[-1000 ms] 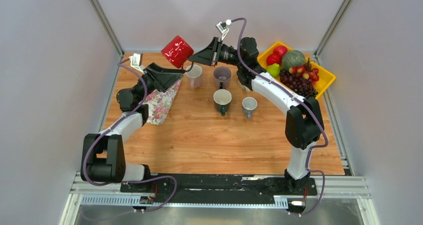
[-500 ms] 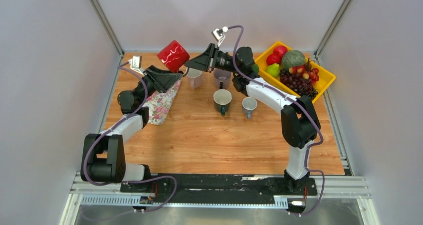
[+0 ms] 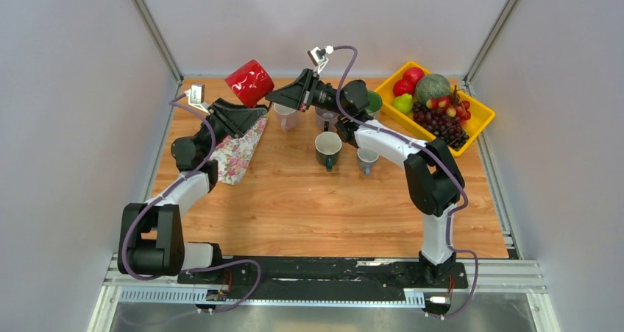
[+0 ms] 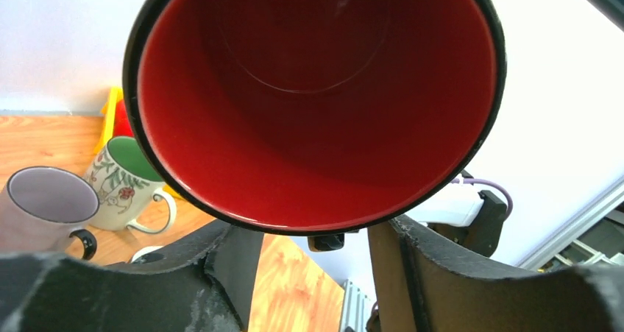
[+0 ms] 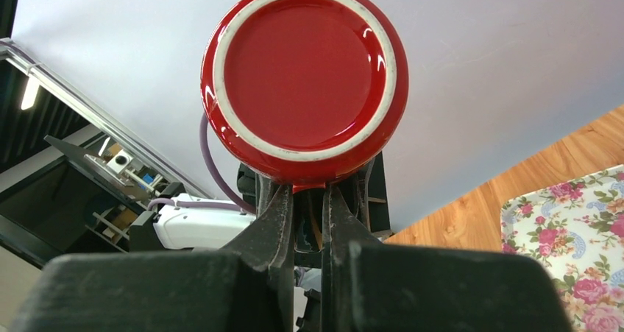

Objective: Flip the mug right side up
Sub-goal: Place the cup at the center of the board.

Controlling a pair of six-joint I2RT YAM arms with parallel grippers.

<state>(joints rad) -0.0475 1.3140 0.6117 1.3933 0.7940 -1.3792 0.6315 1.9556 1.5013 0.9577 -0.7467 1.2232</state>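
Above the far left part of the wooden table (image 3: 309, 207), the red mug (image 3: 250, 82) hangs in the air between the two arms, clear of the surface and tipped well over. It is a glossy, round-walled ceramic piece. Its flat red base, ringed by a pale unglazed foot, faces the right wrist camera, and its deep red mouth with a dark rim faces the left wrist camera.

The right gripper (image 5: 309, 196) has its black fingers (image 5: 279, 214) pressed almost together just under the base, clamped on the mug, apparently at its handle. The left gripper (image 4: 313, 251) sits below the mouth with its matte, scuffed fingers (image 4: 228, 266) apart. They reach up to the lower rim, though I cannot tell whether they touch it.

Beneath the mug, near the left edge, lies a flowered mat (image 3: 239, 152). Toward the middle of the far edge stands a cluster of upright mugs: a pale mug (image 3: 285, 115), a lilac-grey mug (image 4: 44, 207), a white floral mug with a green inside (image 4: 125, 177), a dark mug (image 3: 328, 148) and a small grey mug (image 3: 366, 157). A yellow tray (image 3: 478, 111) of fruit fills the far right corner.
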